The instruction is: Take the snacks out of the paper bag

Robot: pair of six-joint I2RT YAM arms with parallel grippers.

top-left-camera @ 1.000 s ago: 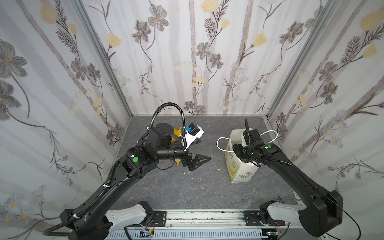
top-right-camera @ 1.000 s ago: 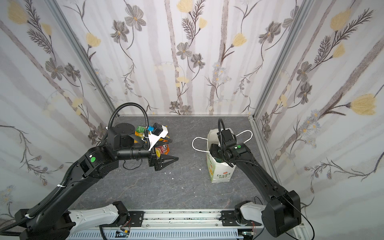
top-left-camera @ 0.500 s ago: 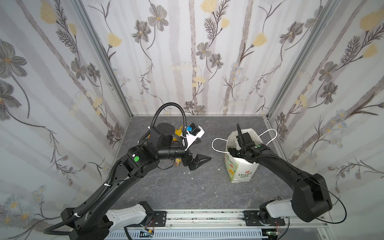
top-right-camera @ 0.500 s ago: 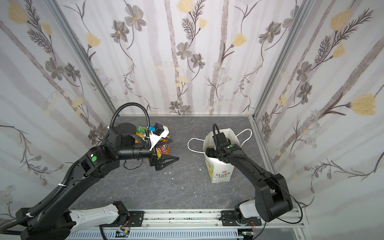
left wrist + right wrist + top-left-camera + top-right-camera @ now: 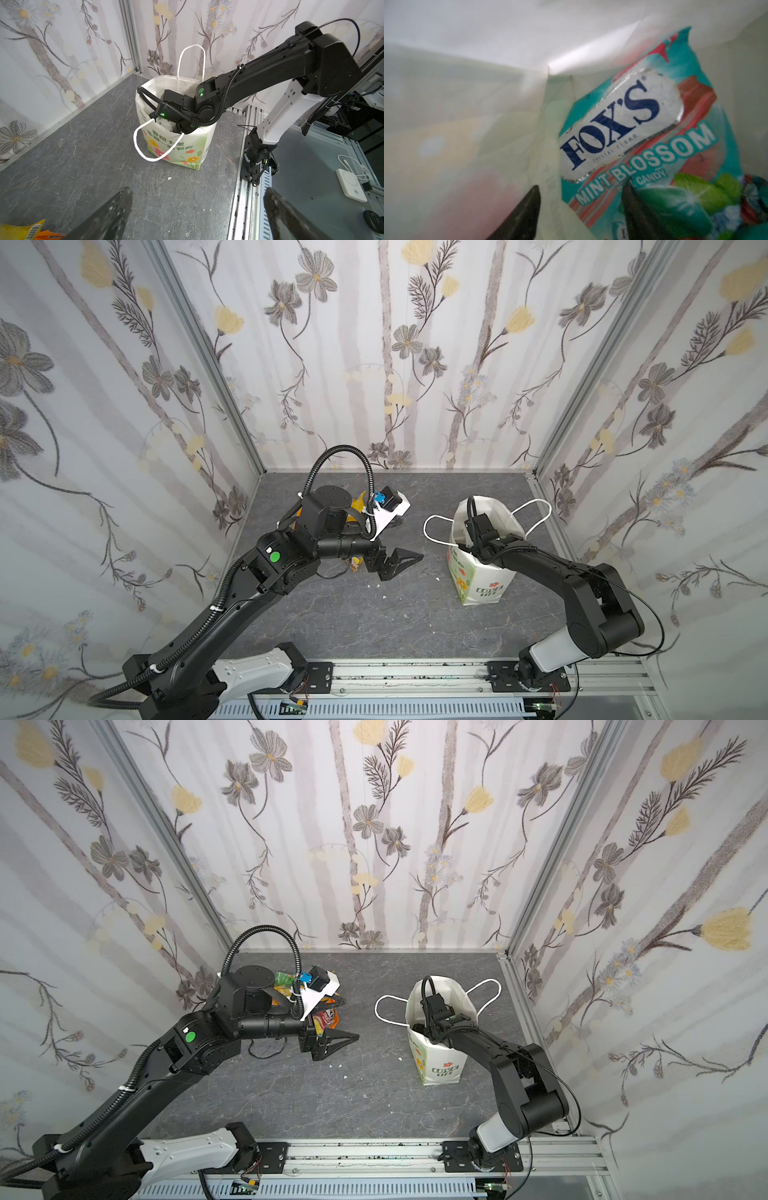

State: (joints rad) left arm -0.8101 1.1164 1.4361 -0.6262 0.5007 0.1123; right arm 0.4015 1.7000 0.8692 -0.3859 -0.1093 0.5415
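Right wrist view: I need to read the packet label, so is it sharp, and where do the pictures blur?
Right wrist view: Fox's Mint Blossom candy packet lettering readable, slightly soft; paper bag wall hazy, with glare at its fold; right gripper dark, unfocused. Left wrist view: paper bag sharp, left gripper blurred. Both top views: even light, sharp.

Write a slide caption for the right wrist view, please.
Inside the paper bag, the open right gripper straddles one edge of a Fox's candy packet.

White paper bag (image 5: 193, 145) with red and yellow flowers, teal-and-white candy packet (image 5: 623, 128), grey marbled tabletop (image 5: 374, 614)
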